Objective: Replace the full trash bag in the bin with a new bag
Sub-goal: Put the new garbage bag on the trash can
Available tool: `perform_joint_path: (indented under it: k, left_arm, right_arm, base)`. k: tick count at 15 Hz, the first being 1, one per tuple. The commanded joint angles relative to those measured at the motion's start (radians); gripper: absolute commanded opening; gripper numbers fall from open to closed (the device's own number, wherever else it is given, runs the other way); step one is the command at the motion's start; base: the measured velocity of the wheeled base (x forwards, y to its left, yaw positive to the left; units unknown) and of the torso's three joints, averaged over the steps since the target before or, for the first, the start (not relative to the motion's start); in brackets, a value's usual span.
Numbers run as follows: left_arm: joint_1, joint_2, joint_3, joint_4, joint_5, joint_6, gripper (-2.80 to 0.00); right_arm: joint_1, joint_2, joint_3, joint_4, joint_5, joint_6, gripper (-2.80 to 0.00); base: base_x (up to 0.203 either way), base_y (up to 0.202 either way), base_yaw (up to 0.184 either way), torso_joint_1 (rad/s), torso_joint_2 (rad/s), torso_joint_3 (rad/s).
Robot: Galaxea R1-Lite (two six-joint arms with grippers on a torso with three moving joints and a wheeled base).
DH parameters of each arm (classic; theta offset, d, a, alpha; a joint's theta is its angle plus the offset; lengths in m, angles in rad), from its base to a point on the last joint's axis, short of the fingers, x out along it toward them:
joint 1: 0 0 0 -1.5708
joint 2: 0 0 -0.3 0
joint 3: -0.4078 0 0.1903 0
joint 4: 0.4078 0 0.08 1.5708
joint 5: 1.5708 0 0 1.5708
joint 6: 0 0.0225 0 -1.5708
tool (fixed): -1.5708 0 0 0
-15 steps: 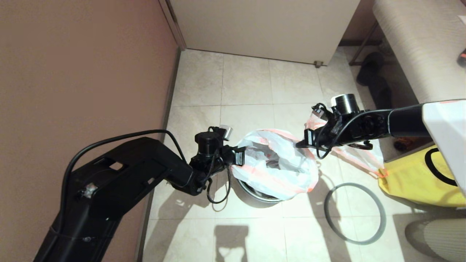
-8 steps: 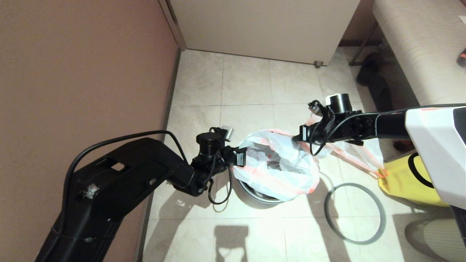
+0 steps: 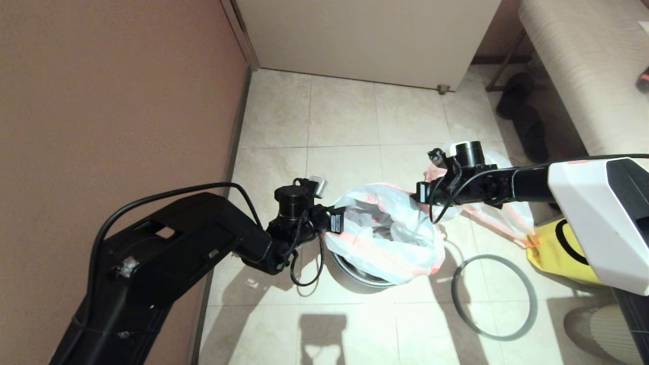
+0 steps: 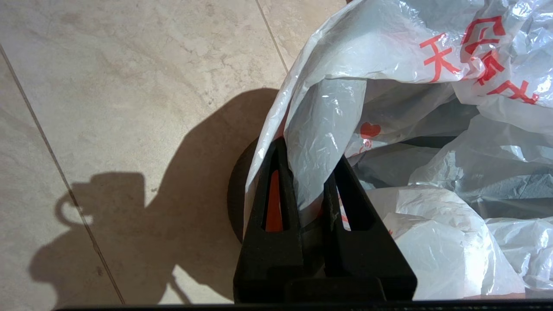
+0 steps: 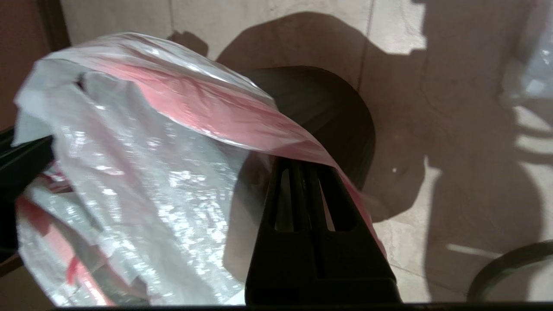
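Left gripper (image 3: pixel 338 222) clenched on hem of limp, thin translucent white plastic new bag (image 3: pixel 385 238) with pink-red drawstring; right gripper (image 3: pixel 417 194) clenched on opposite hem. Bag mouth spread over small round bin (image 3: pixel 357 274), black glossy interior. Judged step: lining bin; keep hem taut, lower both sides evenly over rim. Film crinkly, slippery, tear-prone. Grey hoop (image 3: pixel 494 296) flat on tiled floor (image 3: pixel 345 116), beside bin.

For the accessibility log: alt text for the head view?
Two black arms hold a white plastic bag open over a small round bin, left tool and right tool each pinching its hem. A grey hoop lies on the tile floor nearby.
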State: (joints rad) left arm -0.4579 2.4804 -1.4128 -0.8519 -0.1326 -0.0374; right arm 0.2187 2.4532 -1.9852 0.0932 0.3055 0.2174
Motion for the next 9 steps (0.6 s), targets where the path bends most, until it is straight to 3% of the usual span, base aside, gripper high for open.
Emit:
perform_joint_path:
  k: [1, 7, 9]
  left_arm:
    - [-0.002, 0.002, 0.002, -0.006, 0.001, -0.002, -2.80]
    - [-0.001, -0.003, 0.000, -0.009, 0.001, -0.004, -2.80]
    - [-0.001, -0.005, -0.002, -0.008, 0.001, -0.007, -2.80]
  right_arm:
    - [0.001, 0.035, 0.000, -0.001, -0.003, -0.001, -2.80]
    - [0.002, 0.052, 0.007, 0.027, -0.012, -0.001, -2.80]
    - [-0.014, -0.029, 0.023, 0.041, -0.023, 0.013, -2.80]
  base:
    - [0.000, 0.000, 0.000, 0.000, 0.00, 0.000]
    - [0.000, 0.000, 0.000, 0.000, 0.00, 0.000]
    - [0.000, 0.000, 0.000, 0.000, 0.00, 0.000]
